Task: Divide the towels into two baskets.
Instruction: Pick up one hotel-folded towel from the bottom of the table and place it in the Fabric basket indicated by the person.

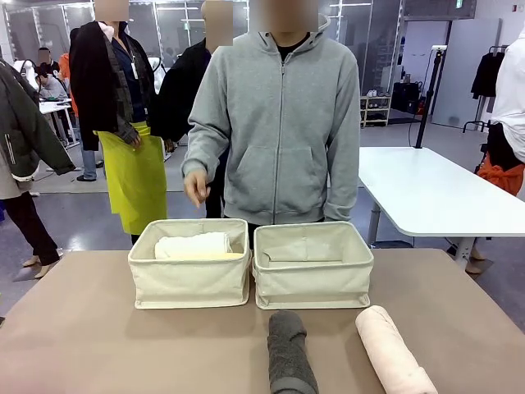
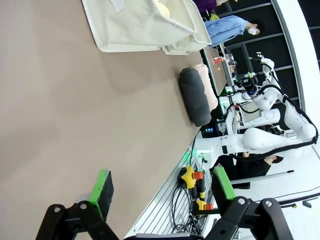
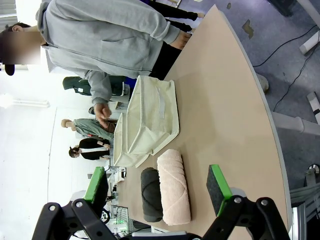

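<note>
Two cream baskets stand side by side mid-table. The left basket (image 1: 189,283) holds a white towel (image 1: 193,245) lying on a pale yellow towel (image 1: 215,256). Nothing shows inside the right basket (image 1: 312,279). On the table nearer me lie a dark grey towel (image 1: 289,353) and a pale pink towel (image 1: 392,349), side by side. My left gripper (image 2: 162,187) is open above bare table, well back from the grey towel (image 2: 194,95). My right gripper (image 3: 157,185) is open, above and short of the pink towel (image 3: 174,187) and grey towel (image 3: 151,195).
A person in a grey hoodie (image 1: 279,123) stands at the far edge behind the baskets, one hand (image 1: 195,187) raised above the left basket. Bare table (image 1: 82,328) spreads left of the towels. A white table (image 1: 426,189) stands beyond at the right.
</note>
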Controlling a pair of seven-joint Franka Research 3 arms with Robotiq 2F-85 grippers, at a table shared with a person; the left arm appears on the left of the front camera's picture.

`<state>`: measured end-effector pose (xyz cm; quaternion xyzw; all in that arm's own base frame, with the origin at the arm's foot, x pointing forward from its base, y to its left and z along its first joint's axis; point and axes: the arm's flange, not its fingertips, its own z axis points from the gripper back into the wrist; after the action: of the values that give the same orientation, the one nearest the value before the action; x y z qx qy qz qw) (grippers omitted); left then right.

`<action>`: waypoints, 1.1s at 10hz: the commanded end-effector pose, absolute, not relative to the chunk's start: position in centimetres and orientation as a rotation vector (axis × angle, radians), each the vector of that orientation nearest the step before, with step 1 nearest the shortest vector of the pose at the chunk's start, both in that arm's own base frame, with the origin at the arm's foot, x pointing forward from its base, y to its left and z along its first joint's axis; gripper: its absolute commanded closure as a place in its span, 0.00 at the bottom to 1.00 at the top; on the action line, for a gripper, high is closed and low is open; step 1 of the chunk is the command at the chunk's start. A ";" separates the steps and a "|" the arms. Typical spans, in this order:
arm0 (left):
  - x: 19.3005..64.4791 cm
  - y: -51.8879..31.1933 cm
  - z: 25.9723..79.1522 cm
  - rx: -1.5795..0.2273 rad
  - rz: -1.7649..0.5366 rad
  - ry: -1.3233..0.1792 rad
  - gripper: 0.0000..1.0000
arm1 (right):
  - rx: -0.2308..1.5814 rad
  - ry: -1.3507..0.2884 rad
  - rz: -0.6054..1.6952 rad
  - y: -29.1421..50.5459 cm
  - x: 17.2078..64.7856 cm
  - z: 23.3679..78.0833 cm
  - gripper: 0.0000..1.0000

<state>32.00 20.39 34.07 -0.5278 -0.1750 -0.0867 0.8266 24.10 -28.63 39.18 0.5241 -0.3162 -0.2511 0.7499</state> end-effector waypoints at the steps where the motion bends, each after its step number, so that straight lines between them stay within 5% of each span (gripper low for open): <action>1: 31.6 20.3 34.1 -1.128 -0.182 -0.383 0.00 | 1.154 -0.702 -0.552 -28.5 24.0 39.5 0.00; 8: 31.6 20.3 34.1 -1.128 -0.182 -0.383 0.00 | 1.145 -0.691 -0.549 -28.6 24.1 39.2 0.00; 11: 31.6 20.3 34.1 -1.128 -0.182 -0.383 0.00 | 0.955 -0.511 -0.282 -22.9 25.5 41.7 0.00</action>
<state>32.02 20.35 34.07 -0.5279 -0.1746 -0.0871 0.8266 25.39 -25.54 40.69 0.4830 -0.2656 -0.1755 0.8157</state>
